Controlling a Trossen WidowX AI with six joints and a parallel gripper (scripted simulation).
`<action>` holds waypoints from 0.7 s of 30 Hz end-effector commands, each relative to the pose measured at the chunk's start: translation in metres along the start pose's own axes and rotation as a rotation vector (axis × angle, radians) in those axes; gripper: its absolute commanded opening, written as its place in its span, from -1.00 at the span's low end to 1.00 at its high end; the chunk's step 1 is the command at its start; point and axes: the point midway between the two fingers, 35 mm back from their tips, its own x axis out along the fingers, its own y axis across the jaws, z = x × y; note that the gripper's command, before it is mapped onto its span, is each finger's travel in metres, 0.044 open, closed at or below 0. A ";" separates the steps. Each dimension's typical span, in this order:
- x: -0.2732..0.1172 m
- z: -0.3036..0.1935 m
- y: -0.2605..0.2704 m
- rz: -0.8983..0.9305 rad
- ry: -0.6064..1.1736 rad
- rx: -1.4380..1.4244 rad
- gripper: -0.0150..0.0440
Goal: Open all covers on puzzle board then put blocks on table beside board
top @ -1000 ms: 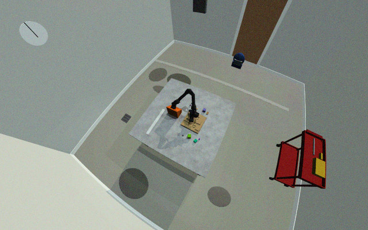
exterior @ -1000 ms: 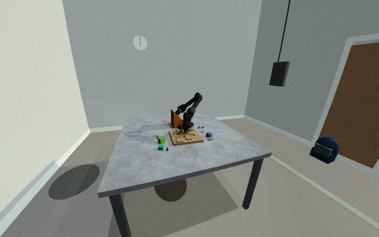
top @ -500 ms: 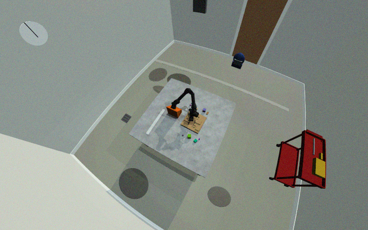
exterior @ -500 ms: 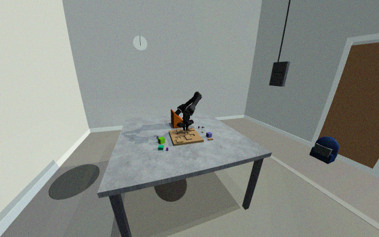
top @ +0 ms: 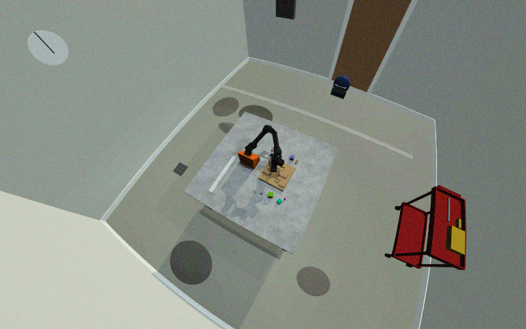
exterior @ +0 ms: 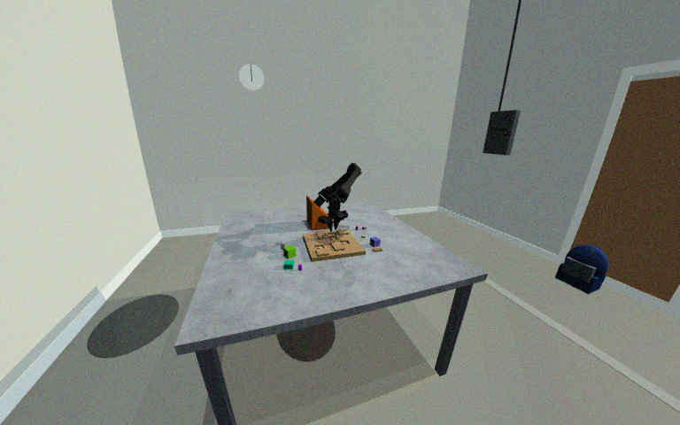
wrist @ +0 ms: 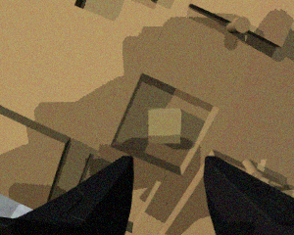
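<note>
The wooden puzzle board (top: 288, 178) (exterior: 339, 256) (wrist: 20, 64) lies on the table. My gripper (top: 273, 170) (exterior: 333, 229) (wrist: 169, 166) is partly open and empty, low over the board. In the wrist view a square well stands uncovered just ahead of the fingertips, with a small pale khaki block (wrist: 165, 121) inside. A round peg (wrist: 240, 24) stands at a dark slot farther up, and a light knob (wrist: 251, 168) shows right of the well. A green block (top: 270, 195) (exterior: 289, 251), a teal block (top: 279, 201) (exterior: 288, 265) and a violet block (top: 291, 157) (exterior: 374, 242) rest beside the board. Cover positions elsewhere are too small to tell.
An orange wedge (top: 248, 160) (exterior: 314, 214) stands by the arm's base. A white strip (top: 222, 174) lies on the table. A small magenta piece (top: 284, 199) (exterior: 300, 267) is beside the teal block, and a small tan piece (top: 296, 162) (exterior: 377, 249) near the violet one.
</note>
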 end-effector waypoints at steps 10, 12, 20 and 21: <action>0.025 -0.002 0.001 0.003 0.006 0.007 0.00; 0.025 -0.002 0.001 0.003 0.006 0.007 0.00; 0.025 -0.002 0.001 0.003 0.006 0.007 0.00; 0.025 -0.002 0.001 0.003 0.006 0.007 0.00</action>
